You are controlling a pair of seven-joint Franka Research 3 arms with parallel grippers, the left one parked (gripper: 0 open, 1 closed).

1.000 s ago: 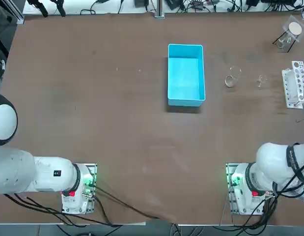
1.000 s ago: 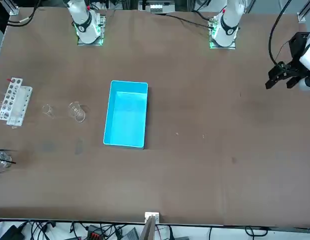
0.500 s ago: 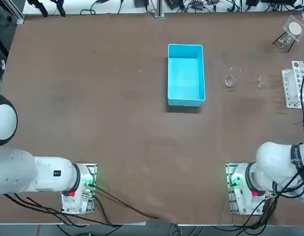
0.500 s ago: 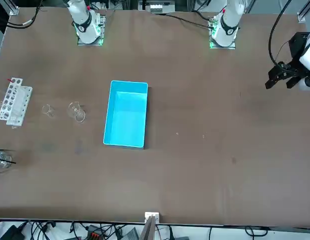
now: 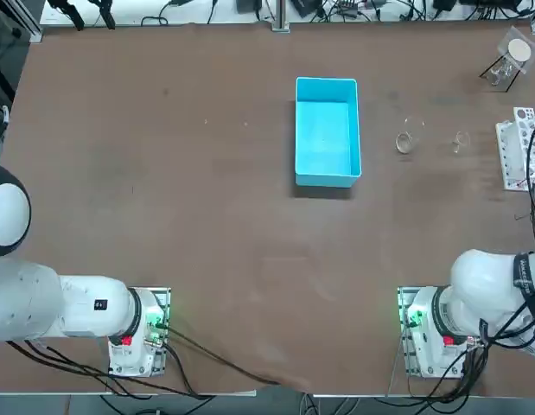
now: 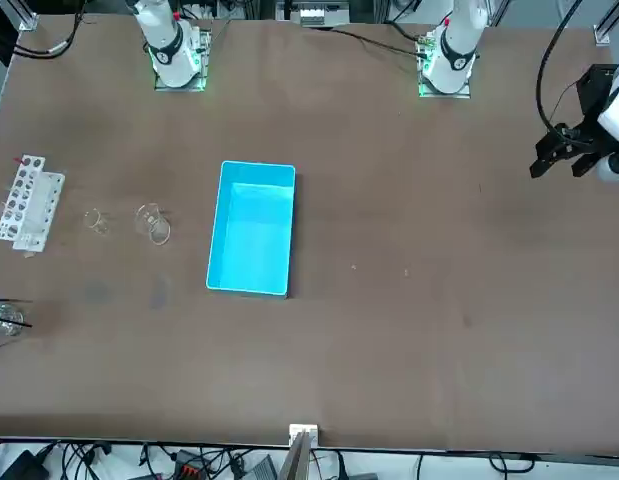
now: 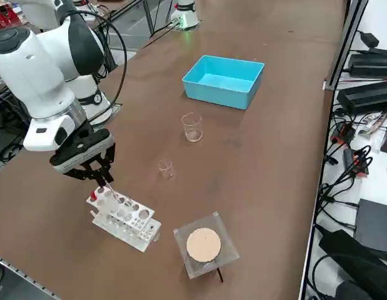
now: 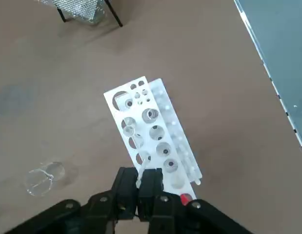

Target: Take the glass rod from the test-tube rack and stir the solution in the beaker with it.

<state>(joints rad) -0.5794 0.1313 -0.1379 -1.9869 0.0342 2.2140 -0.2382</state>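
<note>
Gripper (image 7: 100, 178) hangs just above the rack's (image 7: 124, 219) near end, fingers pinched on the rod (image 8: 139, 176).

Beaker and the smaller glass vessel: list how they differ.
The beaker is wider and taller; the smaller glass vessel is narrower and shorter. The beaker stands nearer the blue bin; the smaller vessel stands nearer the test-tube rack. Both are clear, upright, standing apart.

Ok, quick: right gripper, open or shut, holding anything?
Right gripper: fingers shut on the glass rod, just above the end of the test-tube rack.
</note>
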